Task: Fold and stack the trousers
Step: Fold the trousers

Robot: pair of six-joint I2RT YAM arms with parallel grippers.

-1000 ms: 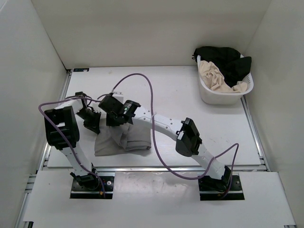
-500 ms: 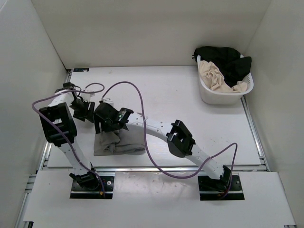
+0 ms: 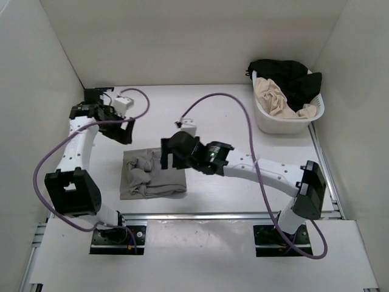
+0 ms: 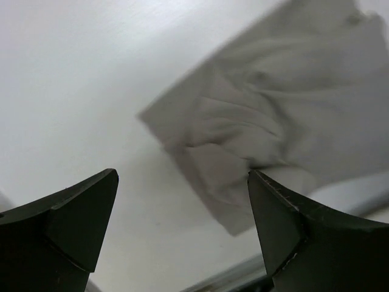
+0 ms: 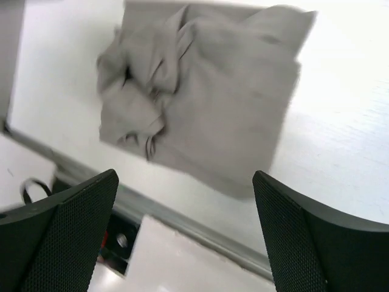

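Table: the flat white table [image 3: 243, 115] is bearing everything, with white walls standing on three sides.

Right arm: the white-and-black right arm [image 3: 267, 173] is stretching low from its base at the near right, reaching leftward across the table with its wrist over the middle.

Left arm: the white-and-black left arm [image 3: 76, 146] is rising from its near-left base, doubling back at a low elbow and running up the left side, its wrist bending inward at the far left.

Basket: the white plastic laundry basket [image 3: 270, 123] is standing at the far right corner.

Trousers: the mid-grey soft thin fabric trousers [image 3: 152, 177] [image 4: 267, 115] [image 5: 213, 103] are lying folded in a rough square on the near-left part of the table, rumpled along the left side.

Garments: a black garment [image 3: 292, 76] and a beige cream garment [image 3: 272, 97] are lying heaped in the basket.

Right gripper: the right gripper [image 3: 168, 158] [image 5: 185, 177] is hovering over the bundle's far right corner, fingers spread wide and gripping nothing.

Left gripper: the left gripper [image 3: 121, 132] [image 4: 182, 176] is hanging just beyond the bundle's far left corner, fingers spread wide, holding nothing.
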